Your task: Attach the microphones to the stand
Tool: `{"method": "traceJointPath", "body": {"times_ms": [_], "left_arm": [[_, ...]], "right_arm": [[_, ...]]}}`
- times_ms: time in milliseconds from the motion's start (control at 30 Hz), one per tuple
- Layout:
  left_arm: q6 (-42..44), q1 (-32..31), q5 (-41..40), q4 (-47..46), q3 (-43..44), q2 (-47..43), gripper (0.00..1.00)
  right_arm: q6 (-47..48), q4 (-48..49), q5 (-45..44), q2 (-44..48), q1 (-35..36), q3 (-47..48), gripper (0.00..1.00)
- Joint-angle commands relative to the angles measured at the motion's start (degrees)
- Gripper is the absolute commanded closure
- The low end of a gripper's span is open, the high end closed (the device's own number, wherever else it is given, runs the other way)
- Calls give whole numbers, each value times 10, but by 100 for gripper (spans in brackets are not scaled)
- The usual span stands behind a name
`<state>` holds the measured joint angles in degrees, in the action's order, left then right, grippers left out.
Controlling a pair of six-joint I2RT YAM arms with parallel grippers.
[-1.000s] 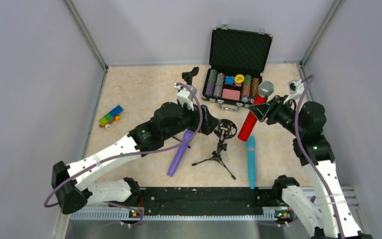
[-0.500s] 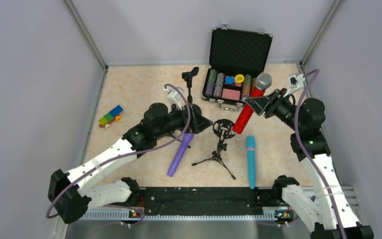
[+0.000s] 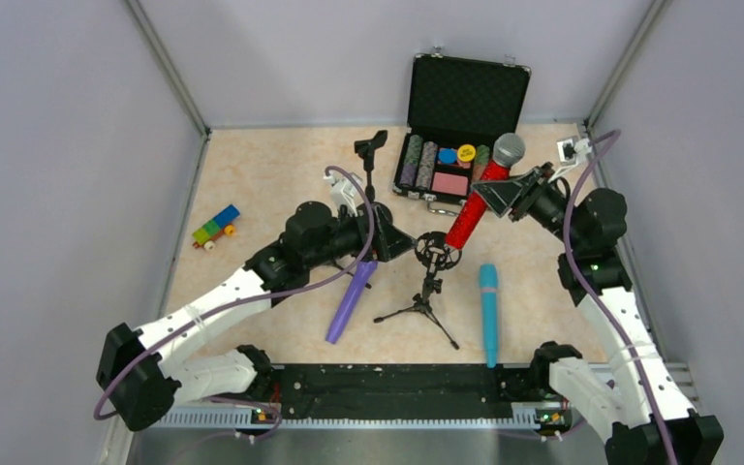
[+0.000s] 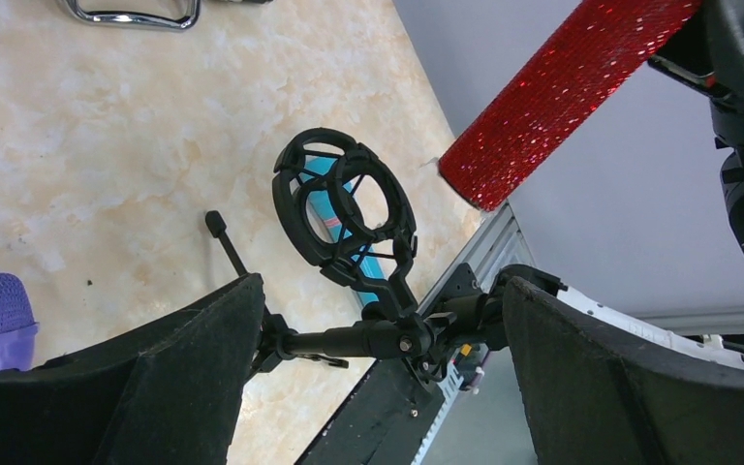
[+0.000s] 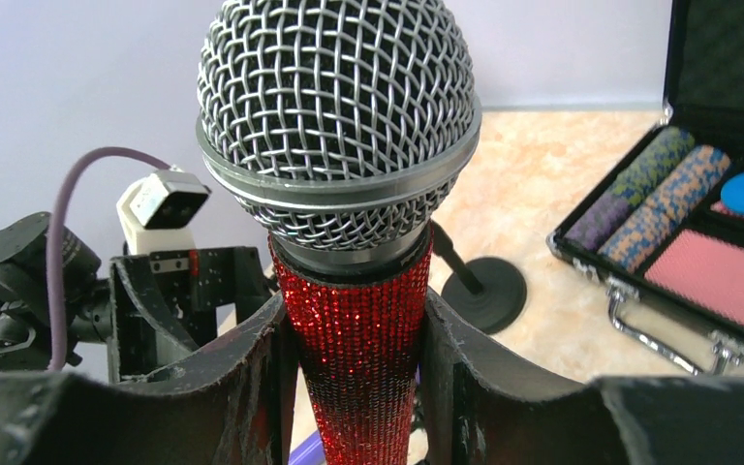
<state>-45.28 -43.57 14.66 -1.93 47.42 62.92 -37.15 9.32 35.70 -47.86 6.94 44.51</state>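
The glittery red microphone (image 3: pixel 475 203) with a silver mesh head (image 5: pixel 339 116) is tilted in the air, and my right gripper (image 3: pixel 504 194) is shut on its body (image 5: pixel 363 358). Its tail end hangs just above and right of the shock-mount ring (image 3: pixel 438 250) of the black tripod stand (image 3: pixel 423 308). My left gripper (image 3: pixel 394 242) is open beside the stand. In the left wrist view the stand's stem (image 4: pixel 349 341) lies between my spread fingers, below the ring (image 4: pixel 344 199). The purple microphone (image 3: pixel 349 298) and the teal-blue microphone (image 3: pixel 488 312) lie flat on the table.
A second black stand with a clip (image 3: pixel 369 147) on a round base (image 5: pixel 484 291) stands behind my left gripper. An open poker-chip case (image 3: pixel 465 97) is at the back. A coloured block toy (image 3: pixel 215 226) lies at the left. Grey walls close in the sides.
My right gripper has lifted the red microphone and carried it left, bringing its tail close to the shock-mount ring. My left arm has lowered a little, with the stand's stem between its fingers.
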Motion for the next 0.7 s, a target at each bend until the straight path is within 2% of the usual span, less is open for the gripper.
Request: {"method": "traceJointPath", "body": {"times_ms": [0,200,500,667], "left_arm": [[-9,2,11,-37,-1,10,4],[-15,2,13,-34,-5,23,4],[-11,2,17,-32,-2,40,4],[-12,2,16,-31,-5,44,5]], "right_arm": [[-3,112,-2,10,-4,-7,100],[31,148,-34,22,9,-23,100],[125,123,-121,16,86,-14,100],[153,114,-140,-3,119,-4,100]]}}
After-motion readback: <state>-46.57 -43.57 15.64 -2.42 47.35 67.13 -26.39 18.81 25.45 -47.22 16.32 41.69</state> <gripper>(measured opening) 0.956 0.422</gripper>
